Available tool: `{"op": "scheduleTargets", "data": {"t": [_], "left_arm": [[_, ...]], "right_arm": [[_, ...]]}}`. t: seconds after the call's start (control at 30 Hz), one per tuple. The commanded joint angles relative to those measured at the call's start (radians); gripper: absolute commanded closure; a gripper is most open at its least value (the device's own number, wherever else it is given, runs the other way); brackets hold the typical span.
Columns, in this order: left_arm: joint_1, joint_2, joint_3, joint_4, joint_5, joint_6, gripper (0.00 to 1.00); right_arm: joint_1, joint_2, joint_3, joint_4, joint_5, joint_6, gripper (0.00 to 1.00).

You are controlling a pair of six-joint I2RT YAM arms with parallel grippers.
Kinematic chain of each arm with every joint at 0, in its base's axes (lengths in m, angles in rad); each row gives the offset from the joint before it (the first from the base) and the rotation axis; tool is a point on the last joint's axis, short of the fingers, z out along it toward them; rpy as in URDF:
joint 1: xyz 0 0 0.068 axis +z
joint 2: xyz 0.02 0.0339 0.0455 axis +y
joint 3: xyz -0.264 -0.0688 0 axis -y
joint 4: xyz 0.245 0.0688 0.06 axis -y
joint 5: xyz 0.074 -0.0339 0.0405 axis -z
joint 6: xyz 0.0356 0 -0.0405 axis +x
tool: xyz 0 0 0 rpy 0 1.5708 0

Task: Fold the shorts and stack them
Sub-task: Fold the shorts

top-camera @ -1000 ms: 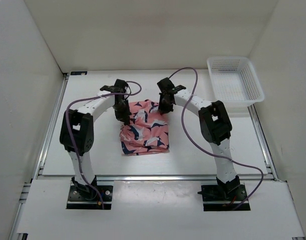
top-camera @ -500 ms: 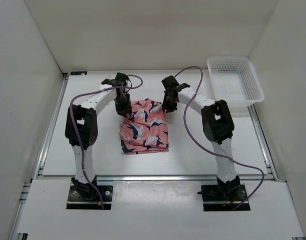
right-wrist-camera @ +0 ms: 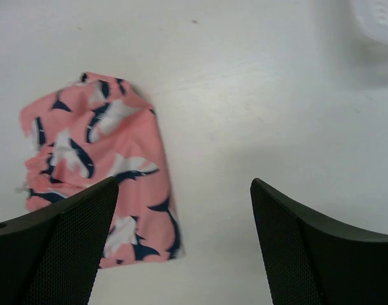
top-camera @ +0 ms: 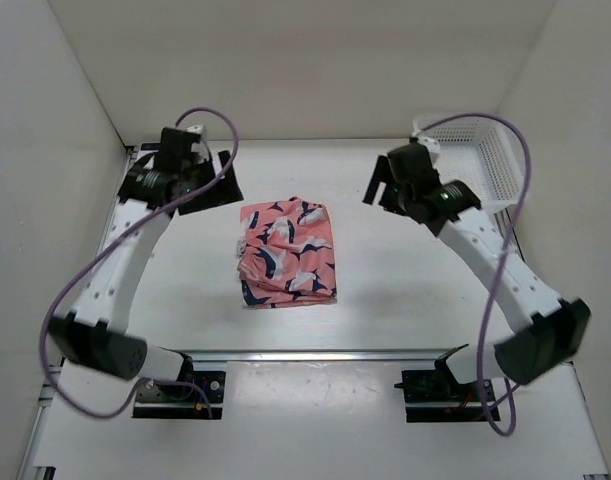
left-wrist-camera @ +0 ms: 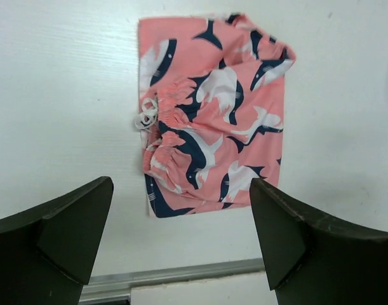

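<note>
- Top external: the shorts [top-camera: 287, 252] lie folded in a compact salmon-pink rectangle — navy-and-white shark or whale shapes — on the surface [top-camera: 405, 290].
- Left jaws, right jaws: released, empty.

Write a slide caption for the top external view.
Folded shorts lie on the table, untouched, between the open left hand and open right hand; mesh basket at far right.

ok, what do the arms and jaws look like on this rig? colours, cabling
Both arms match: left arm and right arm have white links with bulky black joint housings and black wrist ends. A purple cable loops loosely along each, down to black base plates. The jaws are matte black, broad and wedge-shaped; the right ones show a fine mesh texture.
</note>
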Motion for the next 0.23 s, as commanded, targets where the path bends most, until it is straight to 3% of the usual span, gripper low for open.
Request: {"op": "scheduleTargets", "data": {"t": [0.0,0.2], "left_arm": [[0.004,-0.218,-0.104,-0.002,-0.079,-0.035,0.0],[0.004,-0.469,-0.285,0.009,-0.129,-0.123,0.0]], "right_arm": [[-0.007,-0.102,-0.149,-0.146,0.123,0.011,0.1],[-0.007,-0.376,-0.341,-0.203,0.135,0.052,0.1]]}}
